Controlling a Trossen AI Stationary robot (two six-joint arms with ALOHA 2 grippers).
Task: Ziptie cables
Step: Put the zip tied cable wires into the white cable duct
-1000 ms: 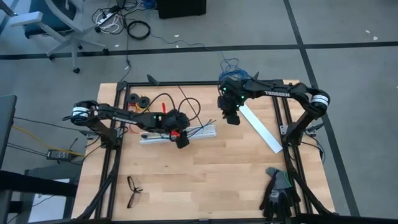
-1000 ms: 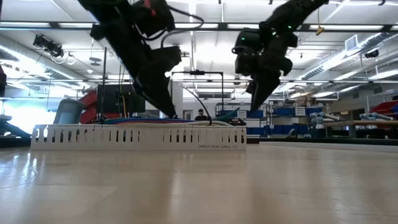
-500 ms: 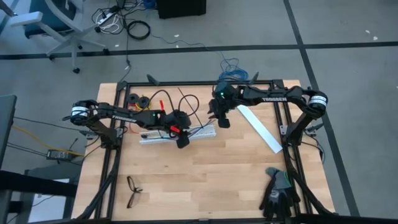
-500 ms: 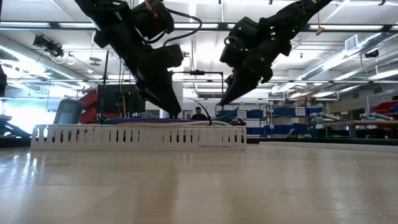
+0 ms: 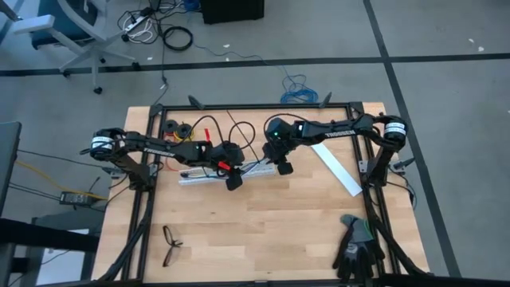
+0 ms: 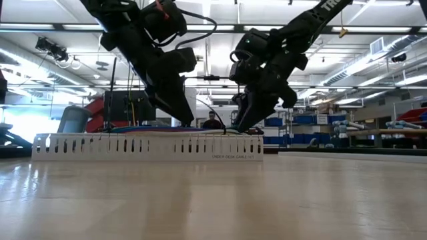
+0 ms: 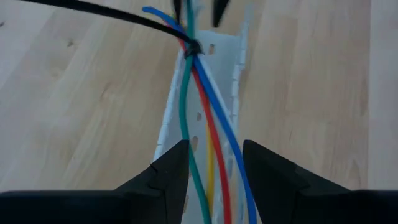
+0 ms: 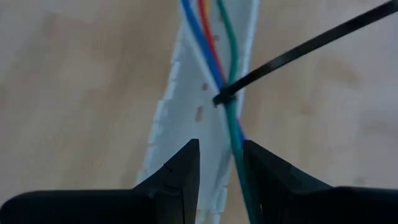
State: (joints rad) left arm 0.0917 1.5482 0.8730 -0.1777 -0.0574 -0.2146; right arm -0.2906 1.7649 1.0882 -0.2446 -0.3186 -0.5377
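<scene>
The loose bundle of thin blue, red, green and yellow cables (image 7: 202, 124) lay along the long white slotted plastic tray (image 5: 227, 173) on the pale wooden table (image 5: 263, 231). A thin black plastic ziptie (image 8: 292, 53) was looped around them (its tail sticking out sideways). The left gripper (image 5: 233, 179) straddled the wires at the tray's middle, fingers (image 7: 168, 177) spread either side, not squeezing. The right gripper (image 5: 282, 164) hung over the tray's right end, its fingers (image 8: 183, 168) parted, the green wire between them.
</scene>
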